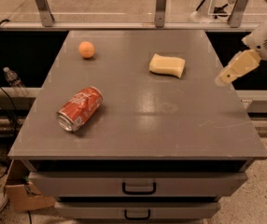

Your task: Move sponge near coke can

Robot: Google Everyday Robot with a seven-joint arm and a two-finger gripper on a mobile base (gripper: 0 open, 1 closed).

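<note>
The pale yellow sponge (167,65) lies on the grey table top (171,120) at the back right. The red coke can (80,108) lies on its side at the front left, silver top toward the front. My gripper (227,77) hangs at the table's right edge, to the right of the sponge and a little nearer the front, apart from it. It holds nothing that shows.
A small orange ball (87,49) sits at the back left of the table. Drawers with handles (139,188) are under the front edge. Metal posts (160,4) stand behind the table. A water bottle (14,81) and a cardboard box (21,190) lie at the left.
</note>
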